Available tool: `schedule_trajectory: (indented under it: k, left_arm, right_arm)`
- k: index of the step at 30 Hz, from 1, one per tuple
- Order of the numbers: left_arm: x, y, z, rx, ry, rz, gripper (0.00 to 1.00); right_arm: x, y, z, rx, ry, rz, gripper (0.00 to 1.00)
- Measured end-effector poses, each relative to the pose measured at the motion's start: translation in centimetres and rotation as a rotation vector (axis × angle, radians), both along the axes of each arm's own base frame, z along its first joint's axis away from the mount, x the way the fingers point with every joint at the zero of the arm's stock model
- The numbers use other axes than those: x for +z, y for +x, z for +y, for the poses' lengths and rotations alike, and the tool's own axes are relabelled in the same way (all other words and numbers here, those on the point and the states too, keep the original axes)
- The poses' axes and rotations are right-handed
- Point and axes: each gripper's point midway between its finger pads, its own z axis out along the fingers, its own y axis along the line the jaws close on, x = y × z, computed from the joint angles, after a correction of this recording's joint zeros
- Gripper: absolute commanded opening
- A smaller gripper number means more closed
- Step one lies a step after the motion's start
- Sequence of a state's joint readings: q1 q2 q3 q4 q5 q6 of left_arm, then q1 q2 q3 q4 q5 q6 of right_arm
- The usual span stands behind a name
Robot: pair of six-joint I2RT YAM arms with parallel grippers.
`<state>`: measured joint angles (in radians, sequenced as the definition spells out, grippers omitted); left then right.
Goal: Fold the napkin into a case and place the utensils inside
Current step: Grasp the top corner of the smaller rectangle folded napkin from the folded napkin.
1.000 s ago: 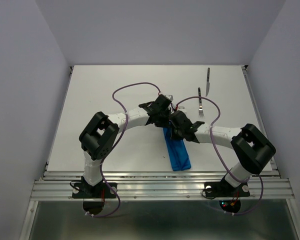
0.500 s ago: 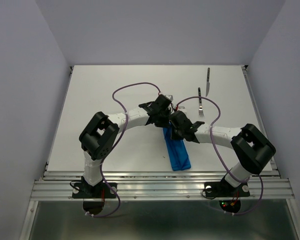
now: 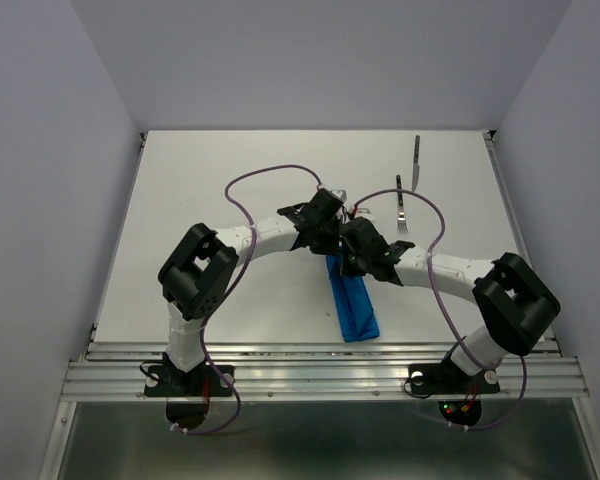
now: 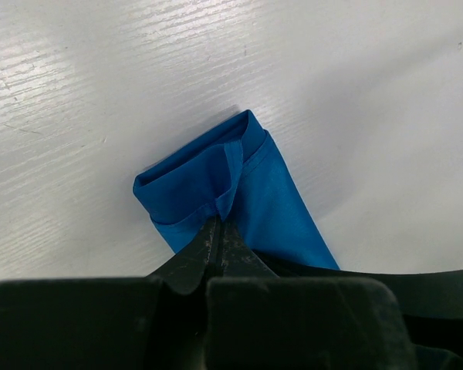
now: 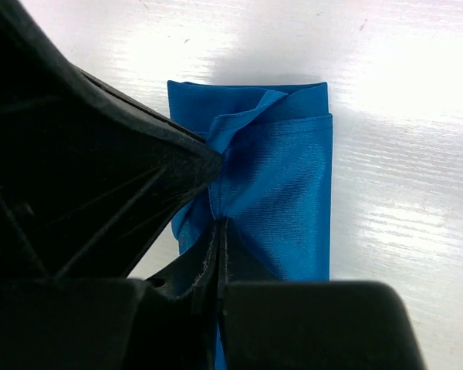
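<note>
The blue napkin lies folded into a narrow strip near the table's front, its far end under both grippers. My left gripper is shut on a pinch of the top layer at that end. My right gripper is shut on the cloth right beside it, the layer puckered at its tips. The two grippers meet over the strip's far end. The fork and the knife lie on the table at the far right, apart from the napkin.
White table with a metal rail along its near edge. Purple cables loop above both arms. Pale walls close in the left, right and back.
The right gripper has closed onto the cloth and its arm has risen slightly. The left gripper has kept its hold.
</note>
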<state>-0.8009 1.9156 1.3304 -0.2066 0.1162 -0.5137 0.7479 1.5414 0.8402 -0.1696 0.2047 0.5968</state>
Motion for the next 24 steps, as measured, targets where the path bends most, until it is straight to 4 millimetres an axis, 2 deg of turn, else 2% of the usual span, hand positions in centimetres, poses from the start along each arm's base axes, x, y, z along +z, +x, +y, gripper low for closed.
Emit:
schedule_trajectory:
  k: [11, 24]
  left_arm:
    - [0.0, 0.2, 0.3, 0.008, 0.002, 0.001, 0.00]
    - [0.0, 0.4, 0.3, 0.018, -0.003, 0.003, 0.00]
  right_arm:
    - [-0.8, 0.3, 0.7, 0.001, 0.017, 0.011, 0.01]
    - [-0.3, 0.9, 1.7, 0.010, 0.063, -0.016, 0.01]
